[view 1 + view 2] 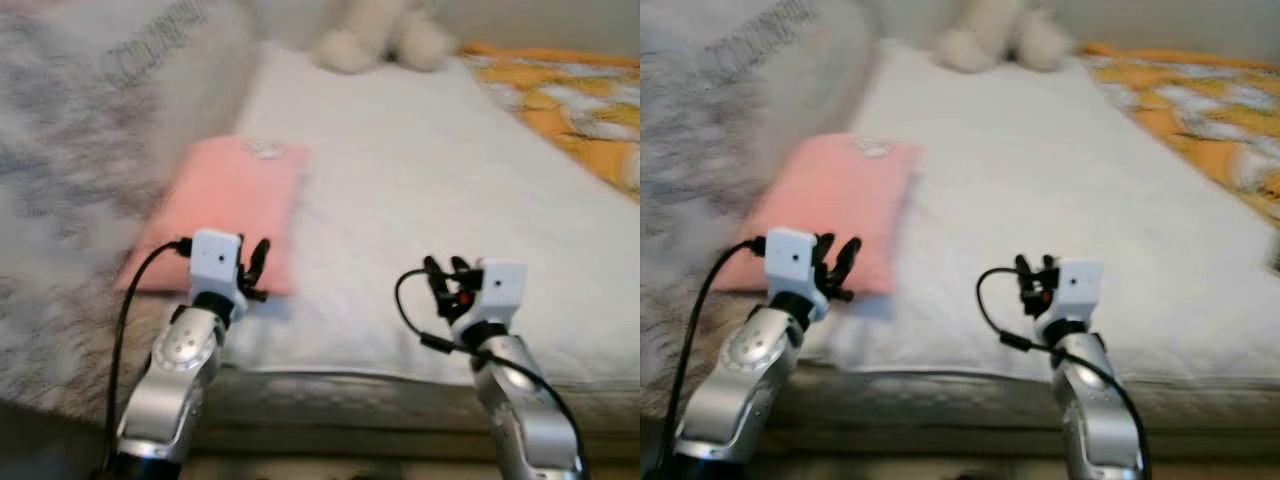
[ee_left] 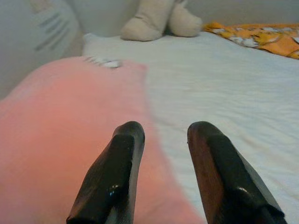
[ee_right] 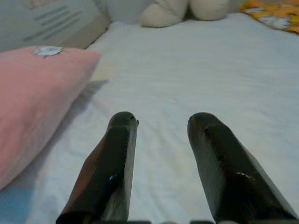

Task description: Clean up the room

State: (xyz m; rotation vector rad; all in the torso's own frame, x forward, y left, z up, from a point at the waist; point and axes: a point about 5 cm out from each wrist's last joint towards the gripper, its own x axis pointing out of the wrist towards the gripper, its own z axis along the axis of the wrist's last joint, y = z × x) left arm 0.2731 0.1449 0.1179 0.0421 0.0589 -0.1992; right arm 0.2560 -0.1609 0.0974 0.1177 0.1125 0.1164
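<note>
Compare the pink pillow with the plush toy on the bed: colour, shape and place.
The pink pillow is salmon pink, while the plush toy is cream white. The pillow is flat and rectangular; the toy is rounded and lumpy. The pillow lies at the near left edge, just beyond the left tool; the toy sits at the far end. Both rest on the white bed.

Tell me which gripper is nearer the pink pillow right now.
Left. The left gripper is at the near edge of the pink pillow, fingers open. The right gripper is off to the side over the white mattress, also open.
</note>
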